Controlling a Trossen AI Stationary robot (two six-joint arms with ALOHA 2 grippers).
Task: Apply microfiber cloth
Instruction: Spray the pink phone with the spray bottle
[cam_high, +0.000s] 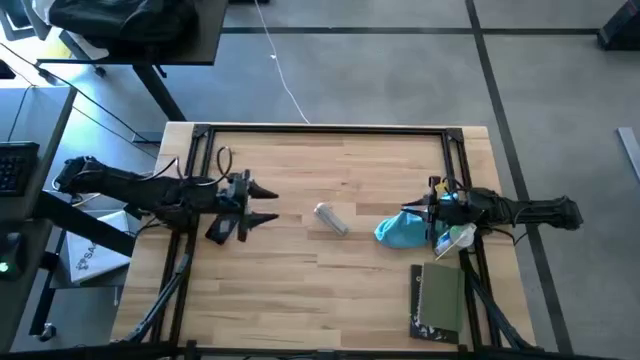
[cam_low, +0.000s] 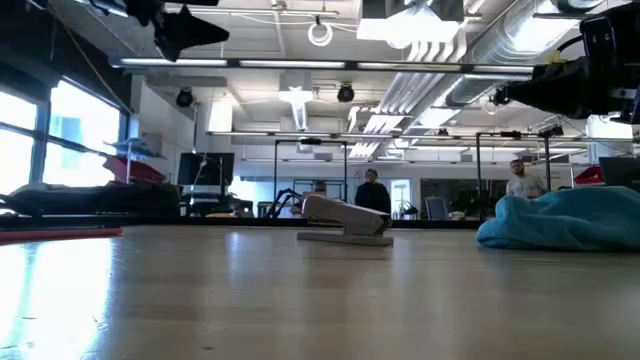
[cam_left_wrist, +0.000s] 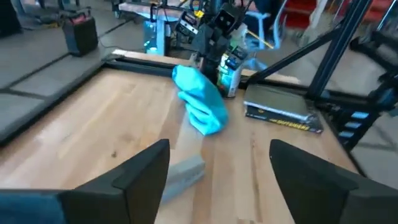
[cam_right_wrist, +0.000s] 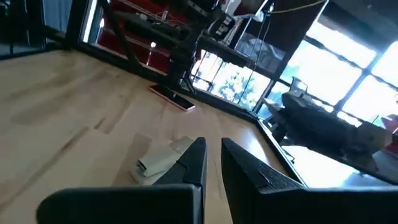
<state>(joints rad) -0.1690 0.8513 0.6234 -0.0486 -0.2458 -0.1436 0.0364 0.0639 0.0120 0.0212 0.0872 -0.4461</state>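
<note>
Centrally placed toward the table's right side, the microfiber cloth (cam_high: 402, 230) lies as a soft, crumpled turquoise heap with rounded folds, resting directly on the pale wood-plank table (cam_high: 300, 290). The right gripper (cam_high: 436, 207) hangs just above the cloth's far edge; in its wrist view the two dark fingers (cam_right_wrist: 193, 163) stand nearly together with only a narrow gap and nothing between them. Beside the cloth, under the right arm, stands a small clear bottle (cam_left_wrist: 229, 73) with a printed label; its contents cannot be made out. A flat, dark olive-green book (cam_high: 439, 300), rectangular with a hard cover, lies nearer the table's front edge. A small pale grey oblong thing (cam_high: 330, 219), smooth and blocky, lies at mid-table, well apart from the cloth. The left gripper (cam_high: 262, 204) hovers over the table's left half, its dark wedge-shaped fingers (cam_left_wrist: 140, 171) spread wide and empty.
</note>
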